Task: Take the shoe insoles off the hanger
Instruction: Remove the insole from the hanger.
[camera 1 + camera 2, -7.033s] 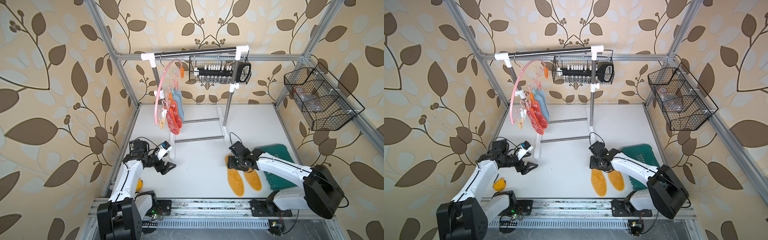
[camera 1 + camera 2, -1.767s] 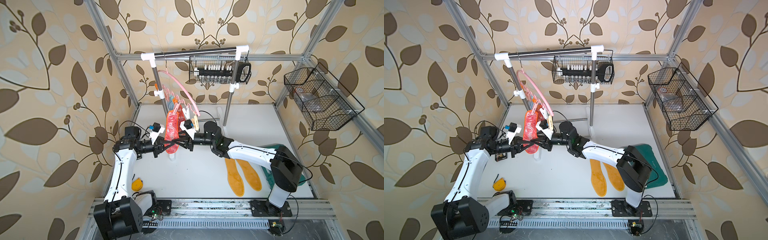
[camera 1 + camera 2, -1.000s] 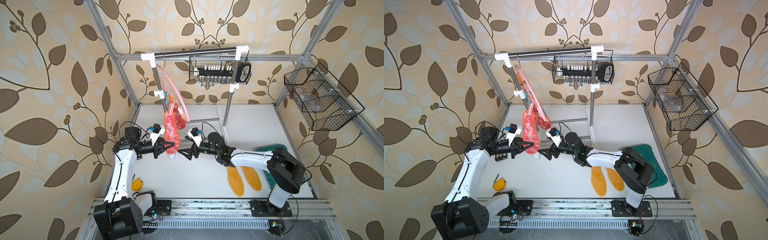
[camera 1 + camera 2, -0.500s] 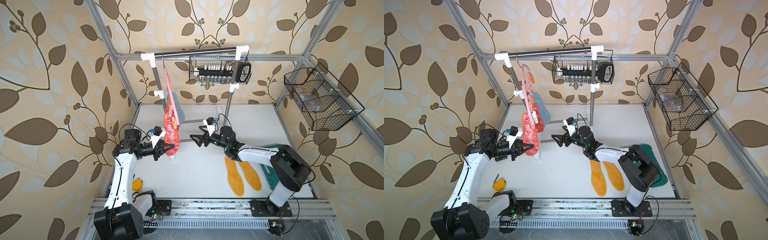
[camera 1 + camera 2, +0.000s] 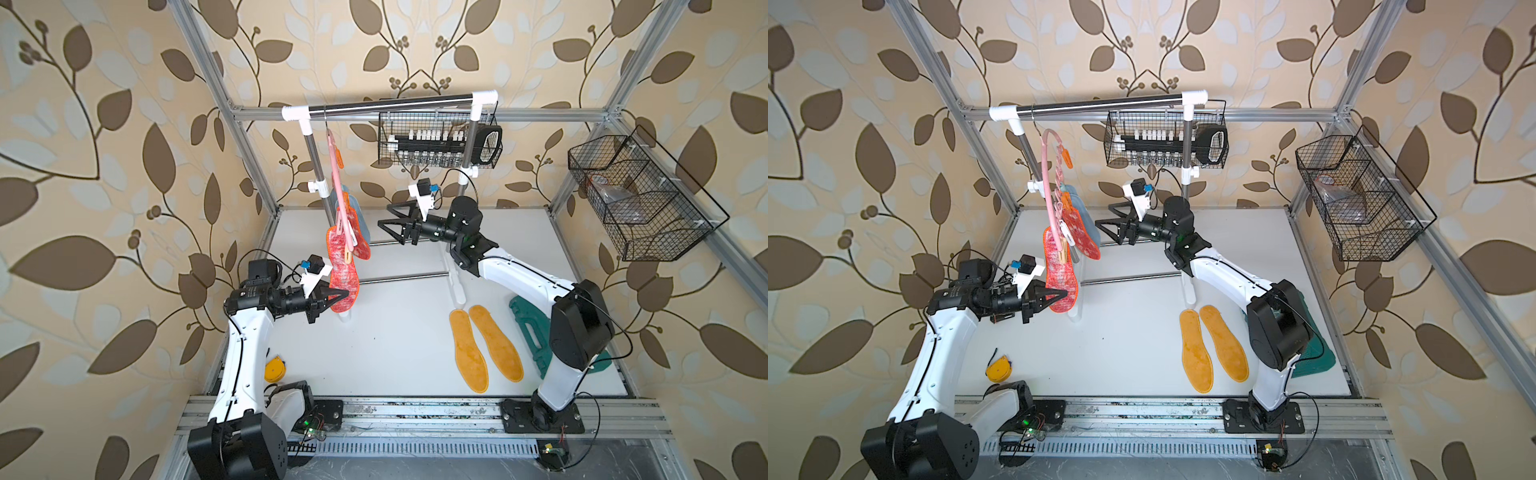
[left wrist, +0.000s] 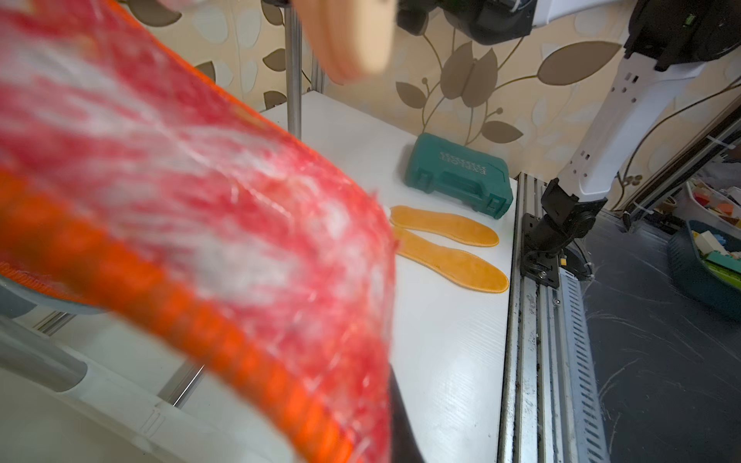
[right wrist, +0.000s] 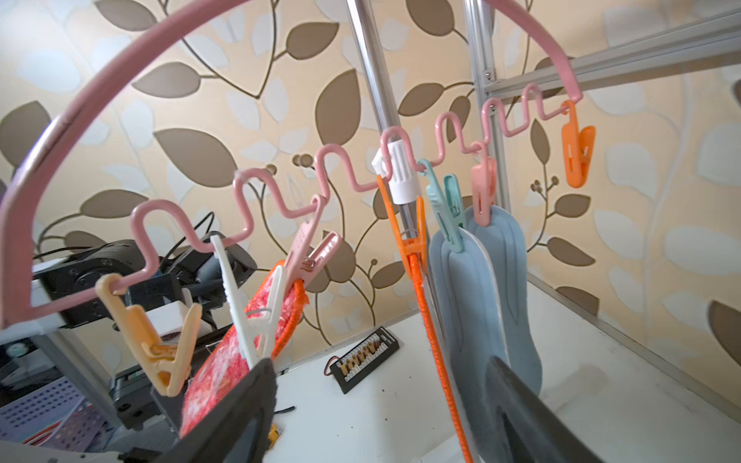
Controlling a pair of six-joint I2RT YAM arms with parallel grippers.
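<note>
Left tool (image 5: 338, 297) clamped on red-mottled insole's (image 5: 347, 274) lower end. Right tool (image 5: 383, 214) wide open, empty, just right of hanger (image 5: 337, 183). Pinch its clip (image 7: 298, 260), then pull straight down.

The right gripper (image 5: 384, 217) sits higher now, near upper centre, jaws slightly wider; the hanger (image 5: 332, 156) has turned edge-on; the left gripper (image 5: 343, 297) now pinches the red insole (image 5: 347, 274).
</note>
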